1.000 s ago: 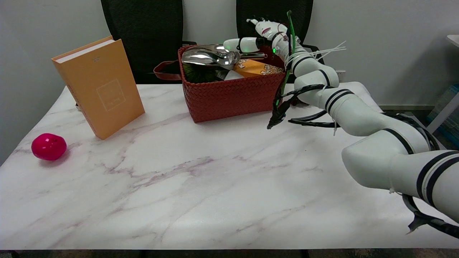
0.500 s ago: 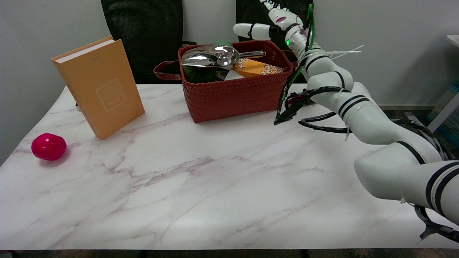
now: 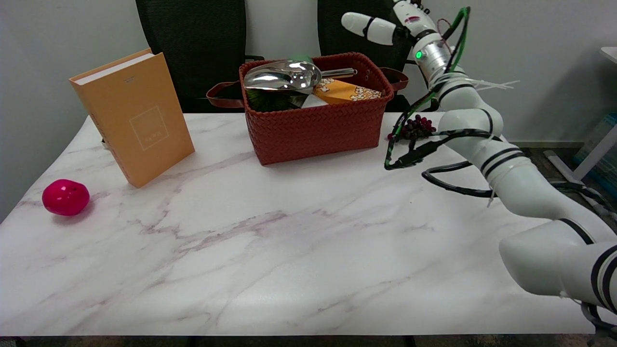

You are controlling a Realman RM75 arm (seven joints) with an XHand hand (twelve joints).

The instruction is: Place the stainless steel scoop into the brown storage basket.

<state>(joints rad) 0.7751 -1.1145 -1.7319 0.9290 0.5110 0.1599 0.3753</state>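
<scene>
Marble tabletop (image 3: 299,250), near part bare of task things; pink ball (image 3: 65,196) at near left; orange book (image 3: 132,115) standing tilted behind it; white right arm (image 3: 487,144) reaching in from lower right, cables looped along it; dark grape cluster (image 3: 417,127) on the tabletop just beside the arm, right of the basket.

Brown storage basket (image 3: 318,130) at the far middle; stainless steel scoop (image 3: 284,76) lies across its top at the left, bowl resting on dark green stuff and a popcorn box (image 3: 344,91) inside, thin handle pointing right; scoop is in the basket, touched by no hand.

Right hand (image 3: 385,24) up above and to the right of the basket, well apart from the scoop; fingers spread, nothing in them; part of the hand runs off the top edge.

Handling, judged: scoop rigid, light, polished and likely slippery; perched rather than settled, could slide if nudged; best hold is the handle near the bowl, not the smooth bowl. Task looks done.
</scene>
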